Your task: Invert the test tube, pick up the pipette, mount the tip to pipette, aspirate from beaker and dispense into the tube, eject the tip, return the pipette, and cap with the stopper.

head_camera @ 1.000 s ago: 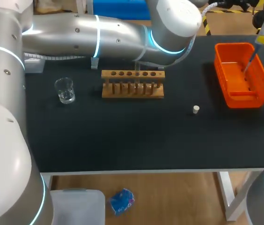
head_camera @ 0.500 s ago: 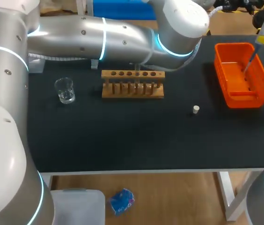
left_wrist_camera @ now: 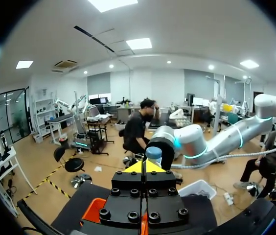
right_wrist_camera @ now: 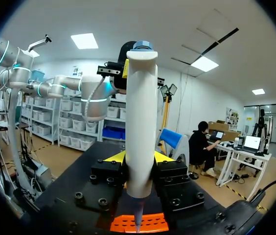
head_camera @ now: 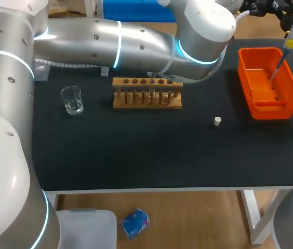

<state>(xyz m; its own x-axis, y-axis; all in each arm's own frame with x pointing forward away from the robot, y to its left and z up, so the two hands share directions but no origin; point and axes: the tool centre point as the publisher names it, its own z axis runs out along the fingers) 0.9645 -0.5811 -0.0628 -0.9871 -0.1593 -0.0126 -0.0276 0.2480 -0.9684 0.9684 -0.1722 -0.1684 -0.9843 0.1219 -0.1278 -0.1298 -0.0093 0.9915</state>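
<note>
1. Nearest on the table point(head_camera: 136, 155): the small white stopper point(head_camera: 217, 121) stands alone, well apart from everything else and not yet used.
2. Further back, the beaker point(head_camera: 72, 99) sits on the L side and the wooden rack point(head_camera: 146, 99) near the middle. The test tube can't be picked out for sure among the rack's pegs.
3. The L arm point(head_camera: 136, 46) reaches across above the rack's far side toward the R corner.
4. The orange bin point(head_camera: 274, 109) sits at the far R. The thin tip point(head_camera: 276, 67) hangs down into it.
5. Farthest back, the pipette point(right_wrist_camera: 141, 122) is upright over the bin. The R gripper point(right_wrist_camera: 139, 164) is clamped on its white body, w/ a finger on each side.
6. The L gripper point(left_wrist_camera: 144, 166) has its yellow tips pressed together w/ nothing btwn them. It is aimed at the pipette's blue top point(left_wrist_camera: 153, 152), which sits just ahead and a bit off to one side. Contact can't be told.
7. Judged step: eject the tip into the bin, prob. by the L gripper pushing on the top.
8. Risks:
   - An off-centre push could slide off the rounded blue top.
   - It could also tilt the pipette in the R gripper's hold.
   - If the pipette tilts, the tip may land outside the bin or stay stuck on.
   - Too hard a push could drive the pipette down through the R fingers.
</note>
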